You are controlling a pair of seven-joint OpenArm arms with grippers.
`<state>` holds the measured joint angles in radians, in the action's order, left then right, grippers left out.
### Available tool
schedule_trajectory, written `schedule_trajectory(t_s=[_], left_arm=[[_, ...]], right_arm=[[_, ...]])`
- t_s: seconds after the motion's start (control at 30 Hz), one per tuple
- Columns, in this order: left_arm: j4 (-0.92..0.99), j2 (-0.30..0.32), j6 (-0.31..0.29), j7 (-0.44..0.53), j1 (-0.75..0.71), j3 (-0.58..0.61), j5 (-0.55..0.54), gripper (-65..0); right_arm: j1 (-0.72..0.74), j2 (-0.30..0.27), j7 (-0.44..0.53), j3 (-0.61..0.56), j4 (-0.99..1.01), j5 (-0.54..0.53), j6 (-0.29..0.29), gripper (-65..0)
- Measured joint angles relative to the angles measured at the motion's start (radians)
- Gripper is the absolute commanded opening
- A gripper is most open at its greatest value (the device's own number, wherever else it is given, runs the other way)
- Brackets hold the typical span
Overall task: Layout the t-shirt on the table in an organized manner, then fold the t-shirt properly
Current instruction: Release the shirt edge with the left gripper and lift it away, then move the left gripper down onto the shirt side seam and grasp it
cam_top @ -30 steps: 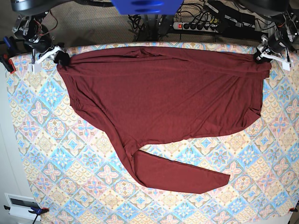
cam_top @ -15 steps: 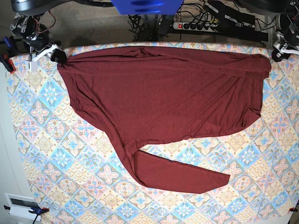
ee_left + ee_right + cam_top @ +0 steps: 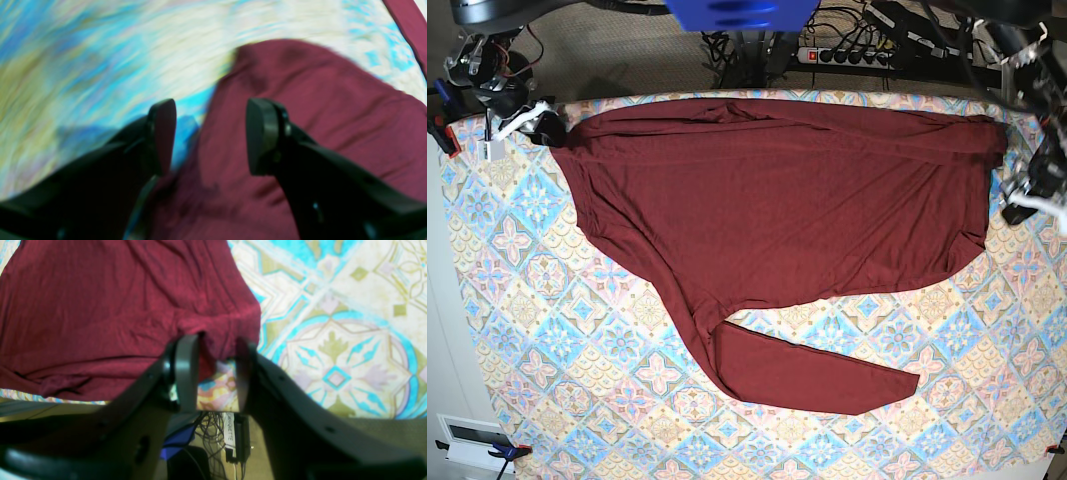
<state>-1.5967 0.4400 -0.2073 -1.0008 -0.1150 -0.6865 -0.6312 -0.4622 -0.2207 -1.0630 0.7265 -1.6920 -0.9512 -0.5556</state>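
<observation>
T-shirt [image 3: 777, 220] lies spread over the far half of the worktop [image 3: 547, 390], mostly flat but skewed: one long edge runs along the far rim, one sleeve trails toward me at centre-front, creases bunched at the far corner on the base view's right. So I judge we're in the layout step, not folding yet.

Right pincer [image 3: 211, 373] sits at the far corner on the base view's left. Its fingers [image 3: 186, 373] are part-way apart, but I can't tell whether it's pinching that corner, or how firm any hold is.

Left pincer [image 3: 208, 136] is part open above the shirt's edge on the other side, nothing between the pads [image 3: 263, 136], cloth and tile pattern under it. That view is motion-blurred, so exact height is unclear.

Next, IMO: left pincer needs to drop onto the near side edge or hem corner, nip it, then pull outward once both have hold, to square the body. After that, sort the stray sleeve. Thin jersey, so it'll drag and wrinkle if pulled low.
</observation>
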Motion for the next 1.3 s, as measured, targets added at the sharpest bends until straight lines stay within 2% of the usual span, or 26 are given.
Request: schedule_trajectory(t_s=[0.23,0.37,0.6,0.73,1.1,1.3], left_arm=[[0.002,0.006,0.008,0.116,0.097,0.270,0.249,-32.3],[0.035,0.003,0.004,0.178,0.114,0.383,0.334,-32.3],[0.194,0.003,0.009,0.248,0.107,0.389,0.356,-32.3],[0.214,0.002,0.009,0.278,0.107,0.389,0.352,-32.3],[0.222,-0.089,0.011,0.284,0.154,0.388,0.367,-32.3],[0.359,-0.087,0.009,0.305,0.232,0.386,0.359,-33.2]], right_arm=[[0.000,0.001,0.000,0.000,0.000,0.000,0.000,-47.3],[0.001,0.000,0.000,0.004,0.000,0.000,-0.001,-47.3],[0.000,0.000,-0.004,0.045,0.000,0.000,0.000,-47.3],[0.000,0.001,-0.004,0.047,0.000,-0.001,0.000,-47.3],[0.000,0.002,-0.004,0.047,0.000,-0.003,0.000,-47.3],[0.004,-0.001,-0.004,0.048,-0.051,-0.004,-0.001,-47.3]])
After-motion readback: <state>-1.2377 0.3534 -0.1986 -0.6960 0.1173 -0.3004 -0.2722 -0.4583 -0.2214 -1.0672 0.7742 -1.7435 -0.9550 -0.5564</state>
